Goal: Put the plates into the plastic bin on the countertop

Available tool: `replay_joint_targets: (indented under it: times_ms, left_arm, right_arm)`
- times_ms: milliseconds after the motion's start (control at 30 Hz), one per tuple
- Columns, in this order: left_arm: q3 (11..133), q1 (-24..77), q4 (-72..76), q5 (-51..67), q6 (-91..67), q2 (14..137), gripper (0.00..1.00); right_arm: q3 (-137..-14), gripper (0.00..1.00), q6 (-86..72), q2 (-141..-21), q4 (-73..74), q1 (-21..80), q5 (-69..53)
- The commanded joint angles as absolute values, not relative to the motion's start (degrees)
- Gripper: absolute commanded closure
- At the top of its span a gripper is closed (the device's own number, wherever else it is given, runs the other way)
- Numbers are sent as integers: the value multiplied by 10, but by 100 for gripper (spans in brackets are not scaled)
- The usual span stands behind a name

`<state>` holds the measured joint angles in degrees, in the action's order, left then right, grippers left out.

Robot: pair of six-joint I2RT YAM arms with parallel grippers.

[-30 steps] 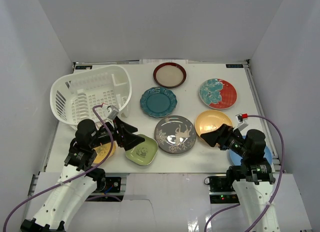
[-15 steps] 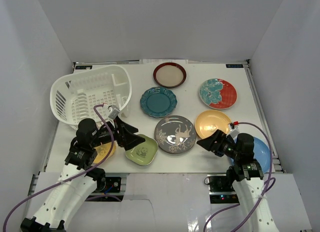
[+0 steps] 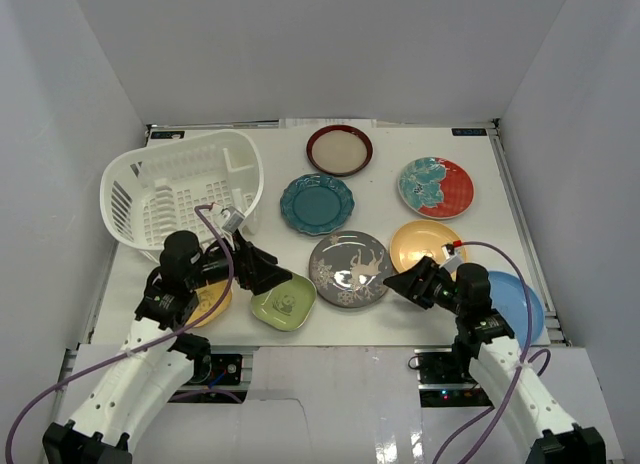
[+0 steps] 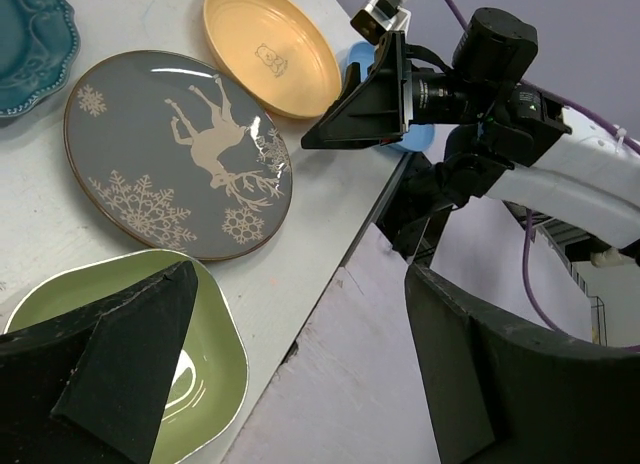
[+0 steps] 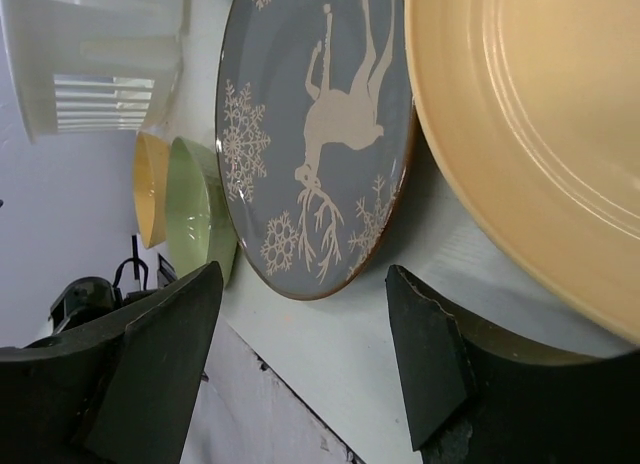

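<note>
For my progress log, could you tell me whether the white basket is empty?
Empty: in the top view the basket shows only its bare perforated floor, with nothing lying on it.

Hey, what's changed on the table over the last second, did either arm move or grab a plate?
The right gripper slid left, off the orange-yellow plate toward the grey plate, uncovering more of the light blue plate. It is open and took nothing. The left gripper barely shifted, open over the green plate. No plate moved; the plastic bin stayed put.
</note>
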<state>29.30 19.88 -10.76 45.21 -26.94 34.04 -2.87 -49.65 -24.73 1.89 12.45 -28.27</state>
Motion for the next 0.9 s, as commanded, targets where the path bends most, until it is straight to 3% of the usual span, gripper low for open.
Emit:
replay_joint_targets:
  times_ms: [0,267,567,700,867]
  left_arm:
    - [291,196,-110,441,-266,351,5]
    - [294,196,-113,425,-265,355,7]
    - [298,197,-124,389,-262,324,9]
    - [304,196,-145,350,-258,308,9]
    - [311,197,-167,295,-257,287,9]
  right_arm:
    - [61,28,-536,-300,-112,178,-212]
    - [24,39,-538,-268,-31,273,-53]
    - [-35,35,-591,-180,120,349,70]
    - [-70,34,-616,-213,146,408,153]
    - [-91,32,-677,-351,106,515,226]
